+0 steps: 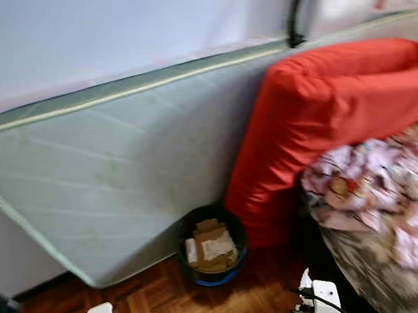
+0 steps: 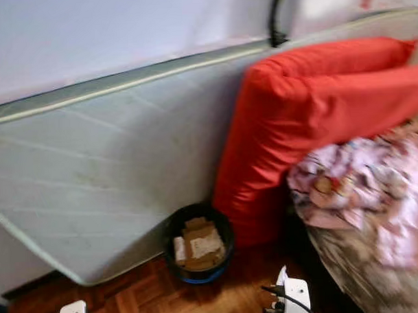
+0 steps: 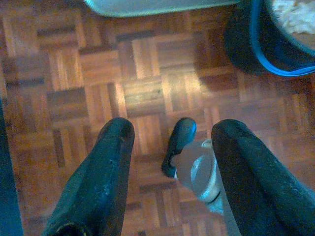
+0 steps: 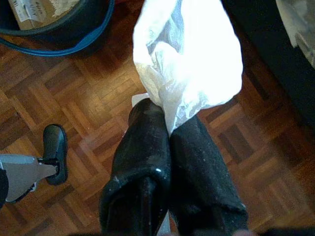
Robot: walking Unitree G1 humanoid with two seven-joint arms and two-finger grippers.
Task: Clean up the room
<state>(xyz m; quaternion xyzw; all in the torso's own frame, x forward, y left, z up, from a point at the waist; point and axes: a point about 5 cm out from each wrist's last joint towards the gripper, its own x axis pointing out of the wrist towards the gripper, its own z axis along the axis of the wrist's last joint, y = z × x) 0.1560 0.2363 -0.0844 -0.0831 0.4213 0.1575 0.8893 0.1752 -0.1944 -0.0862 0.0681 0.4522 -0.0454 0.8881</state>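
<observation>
While I'm carrying a crumpled white plastic bag [image 4: 187, 59] pinched in the right gripper [image 4: 170, 132], left gripper [image 3: 172, 162] hanging open over the parquet, I'm heading for the round black trash bin [image 1: 212, 246] by the mattress; next I'd guess reach over it and release.

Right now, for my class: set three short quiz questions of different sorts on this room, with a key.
1. True or false: the right gripper is shut on the crumpled white plastic bag.
2. What stands against the mattress on the floor? A) black bin B) chair C) lamp
3. Fill in: the left gripper is ____ over the parquet floor.

Key: 1 true. 2 A, the black bin, holding cardboard. 3 open.
</observation>
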